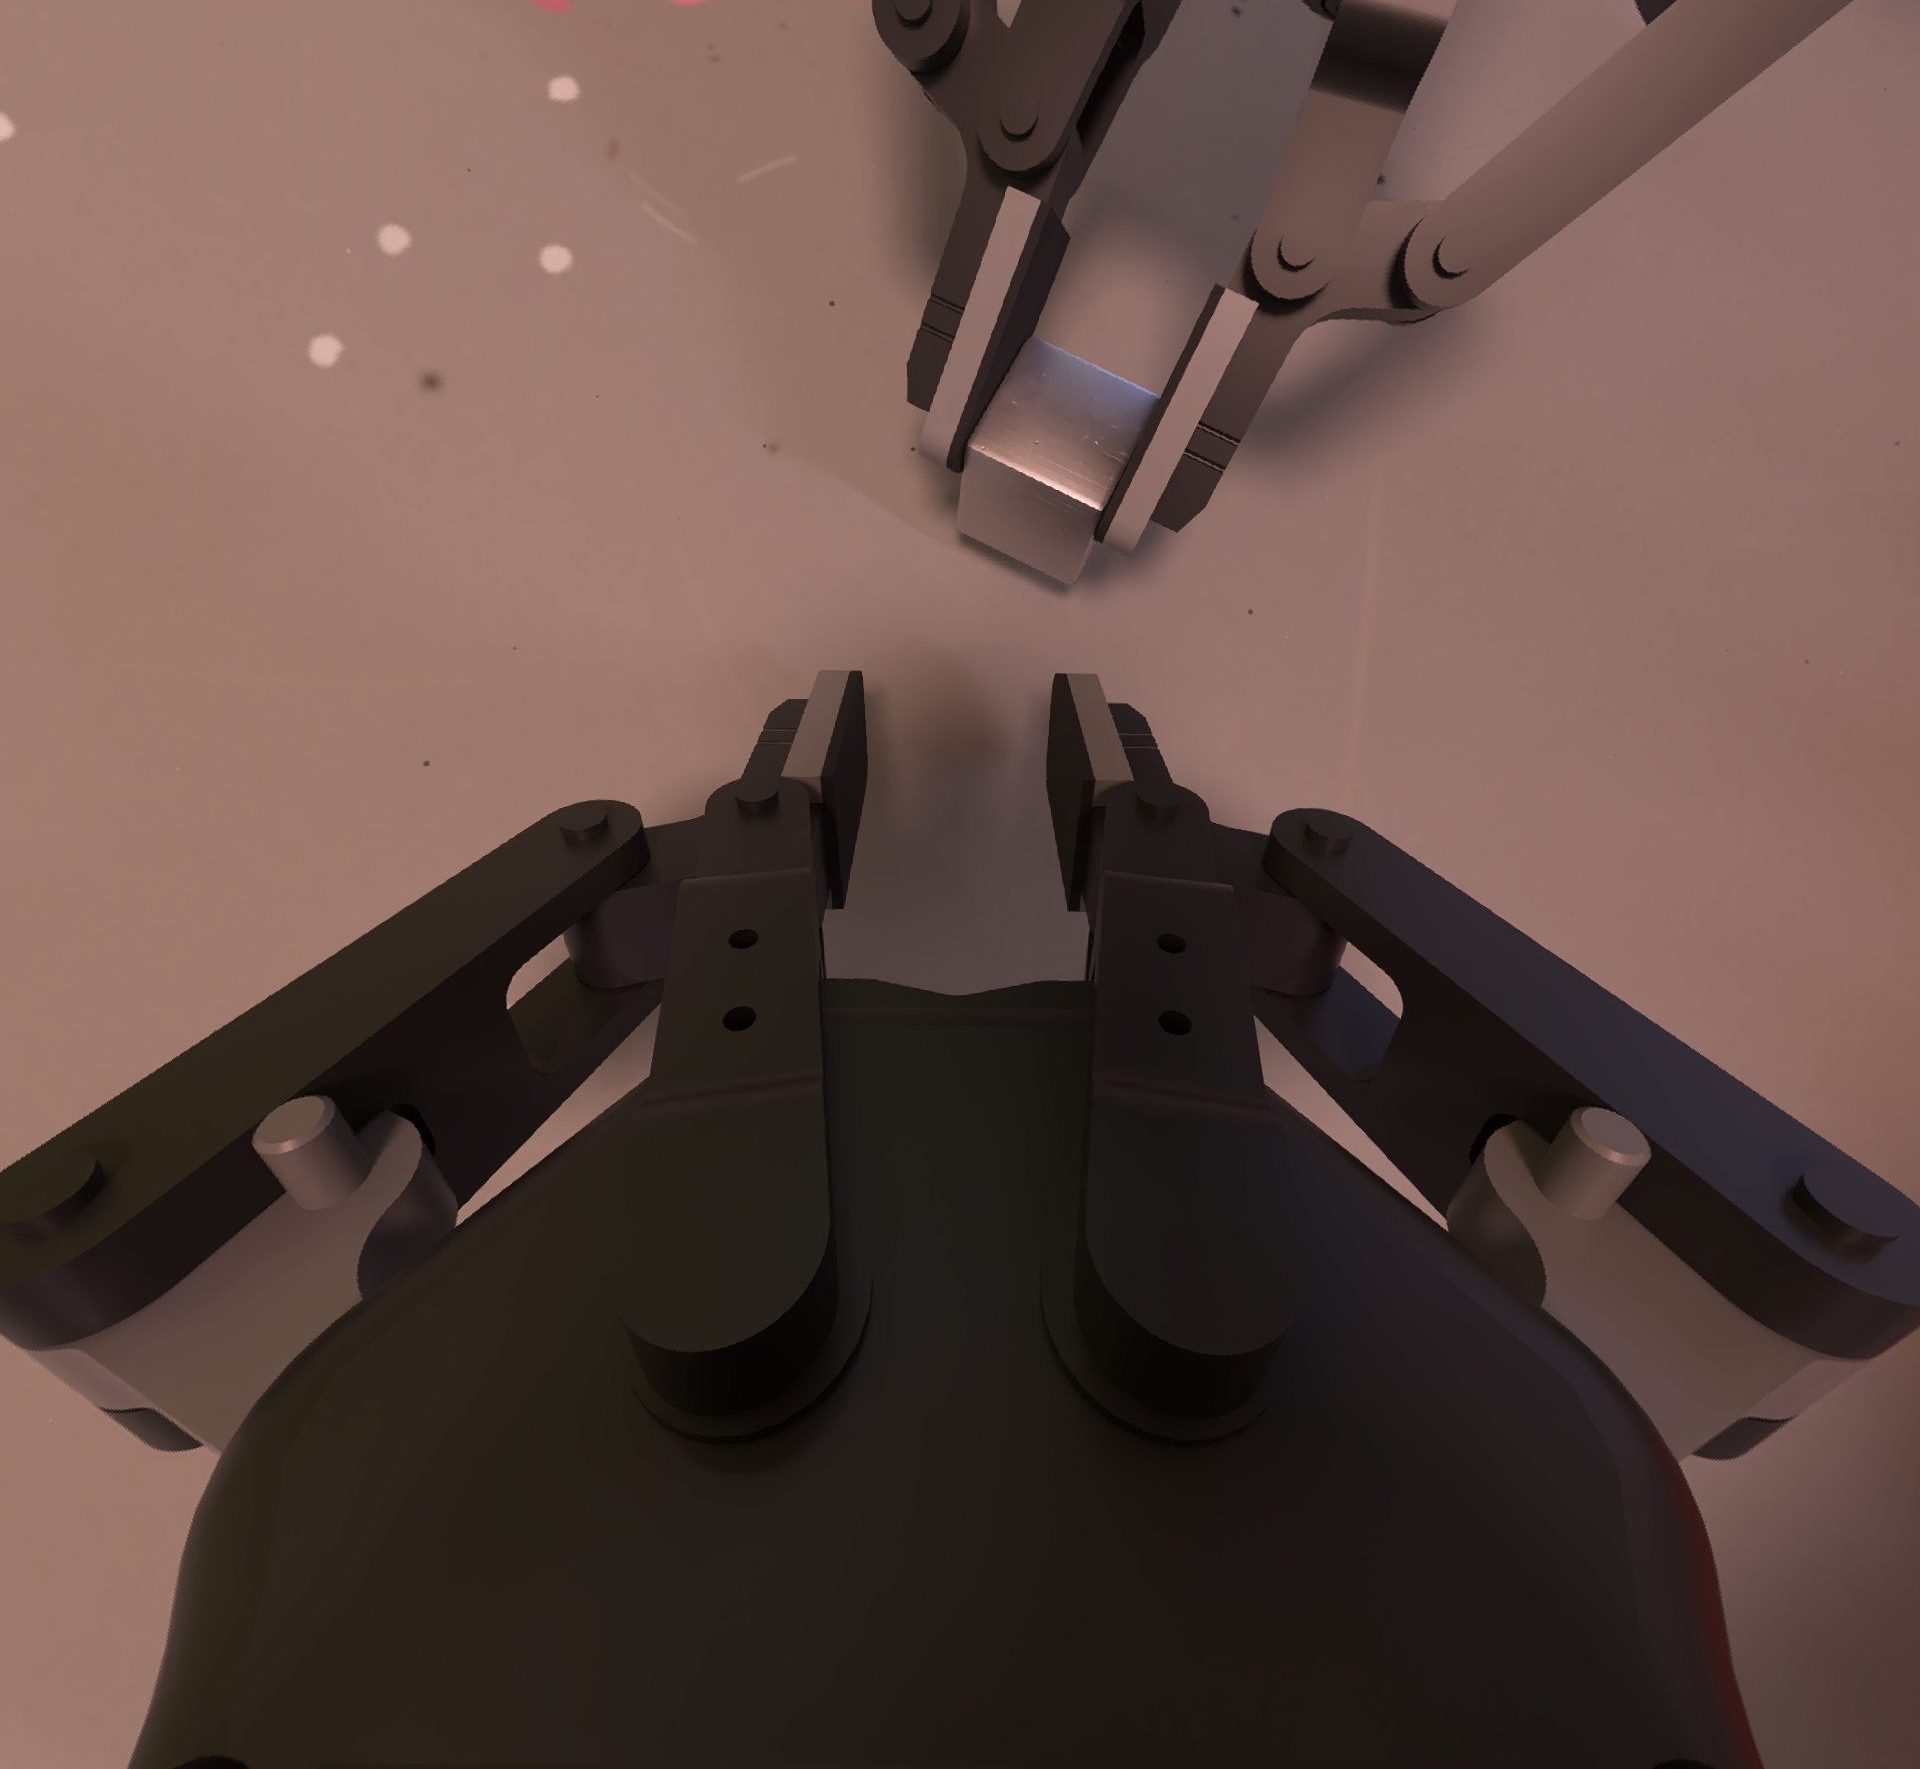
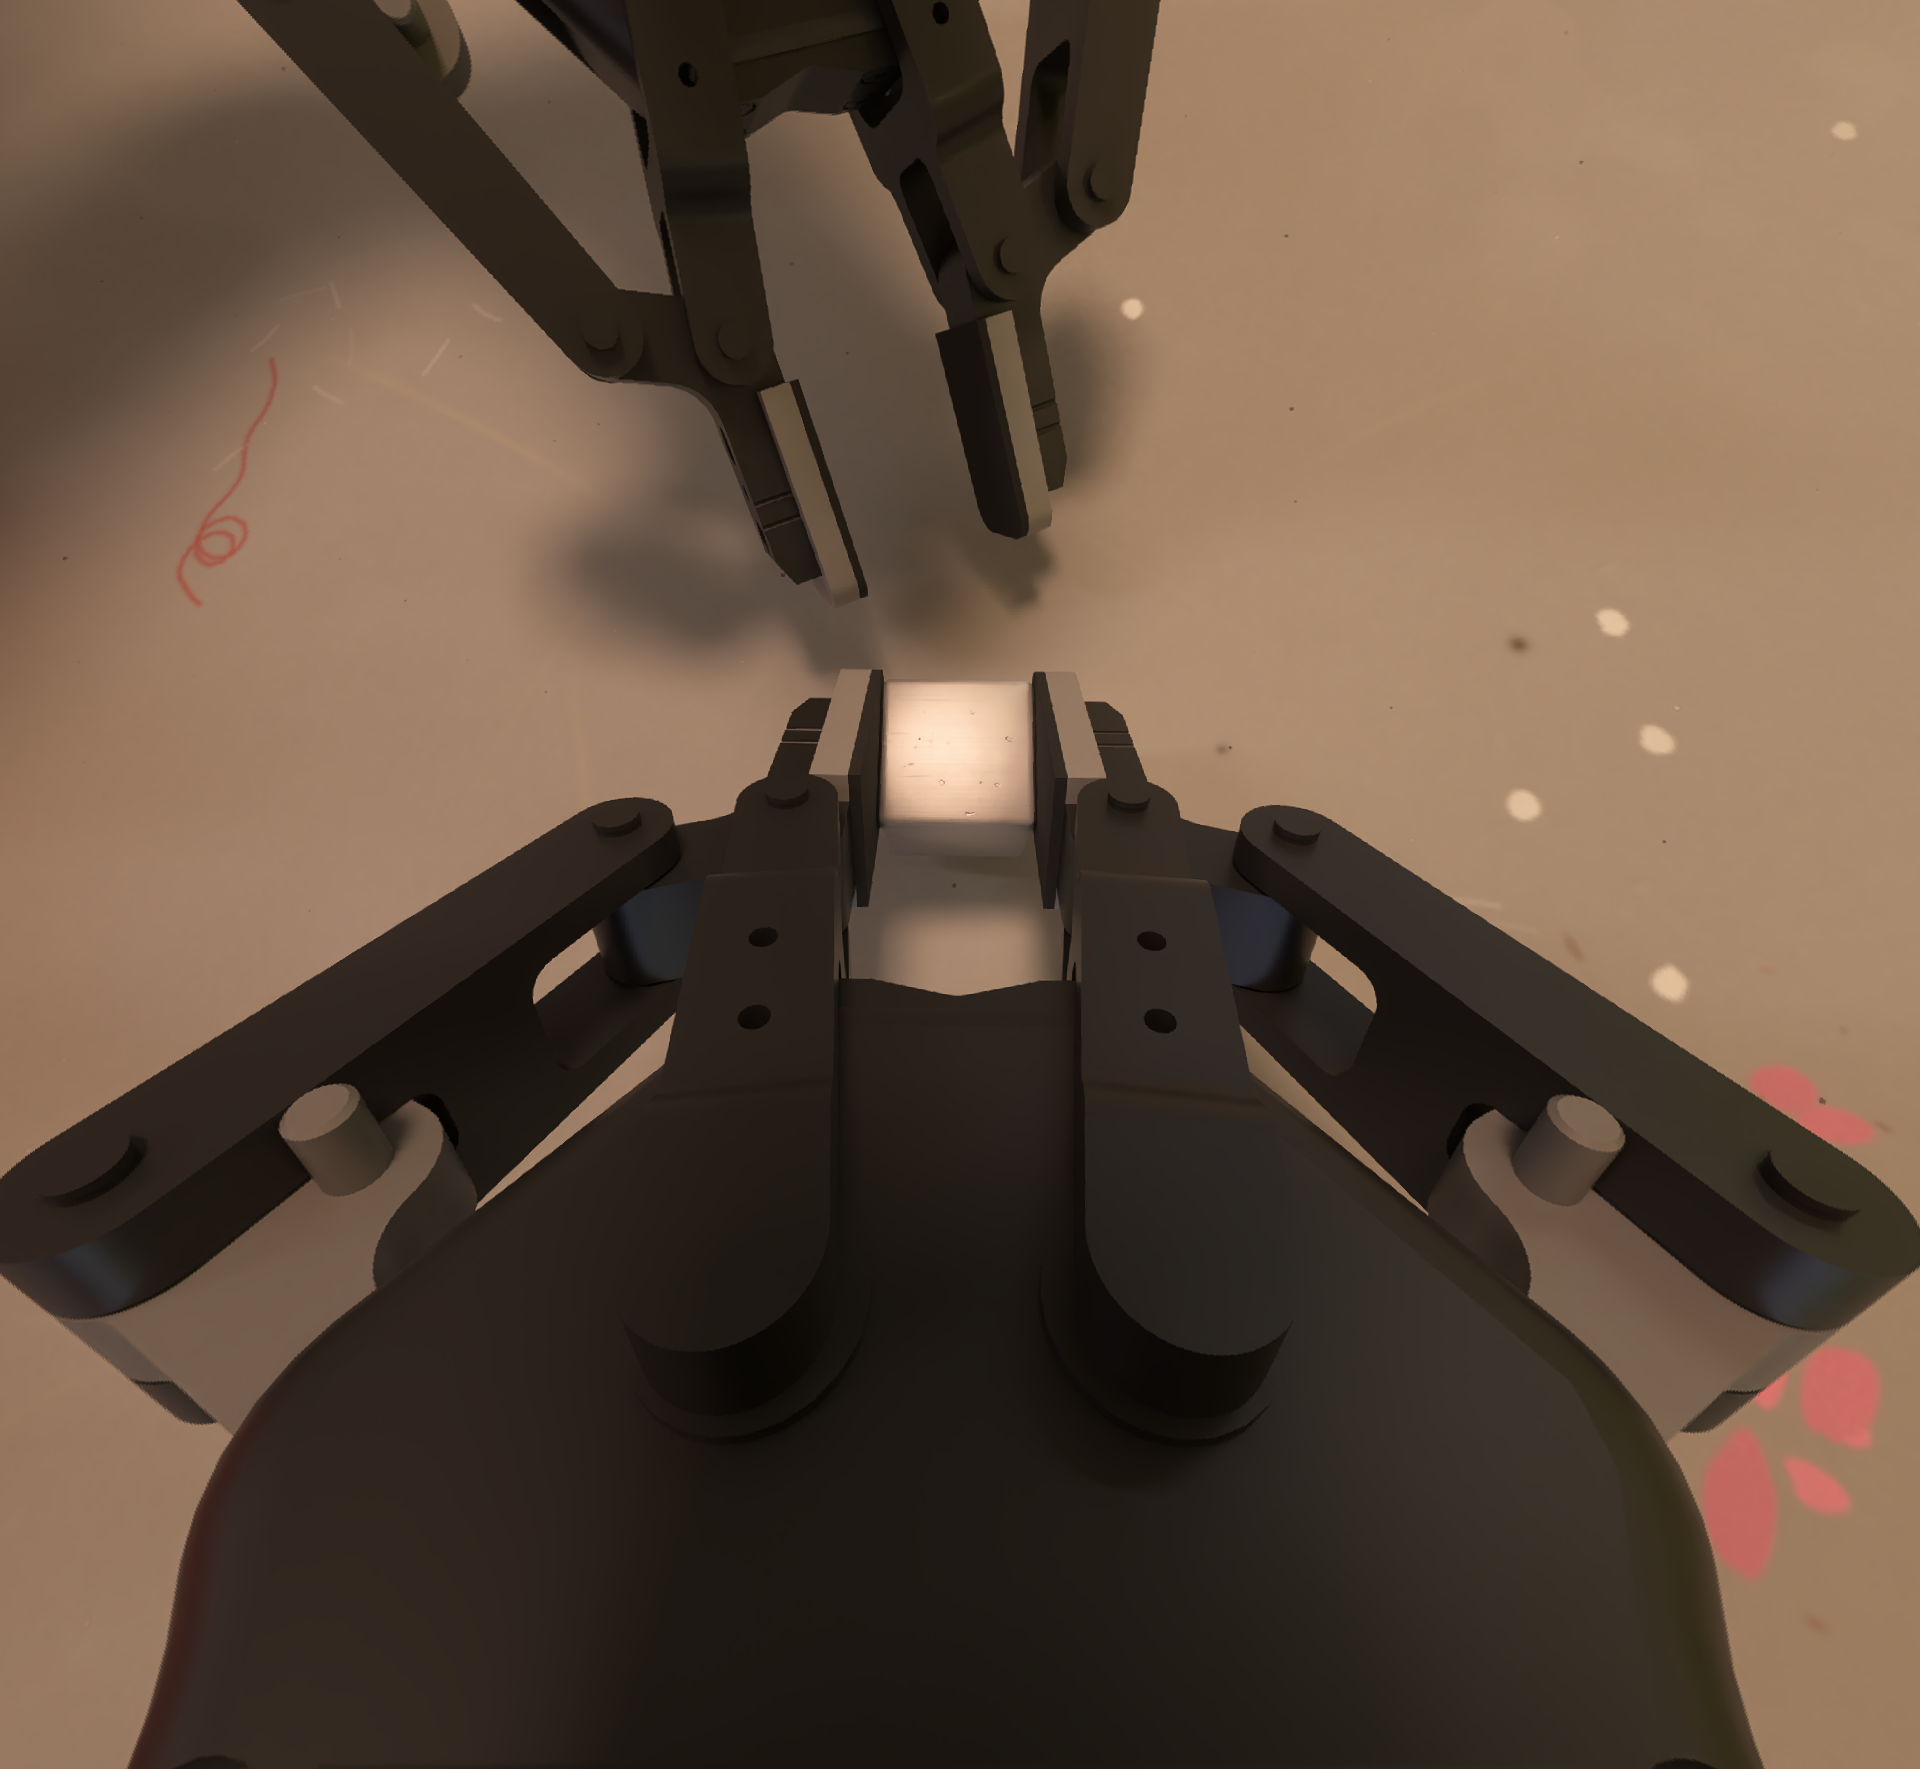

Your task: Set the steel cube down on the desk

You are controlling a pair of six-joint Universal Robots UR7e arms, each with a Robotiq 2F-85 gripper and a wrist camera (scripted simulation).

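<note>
The right gripper [image 2: 957, 755] pinches the steel cube [image 2: 957, 755] between its pads, low over the desk [image 2: 1455, 472]. The left gripper [image 1: 957, 732], just beside the cube, waits with jaws parted, empty. I'd lower straight, then release once the cube sits flat.

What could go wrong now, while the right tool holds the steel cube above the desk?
1. The right tool grips the steel cube only near its fingertips, so the cube may slip or tilt when released.
2. The open left tool hangs close in front of the cube; a forward move might knock them together.
3. Whether the cube touches the desk is unclear; opening early may drop it.
</note>
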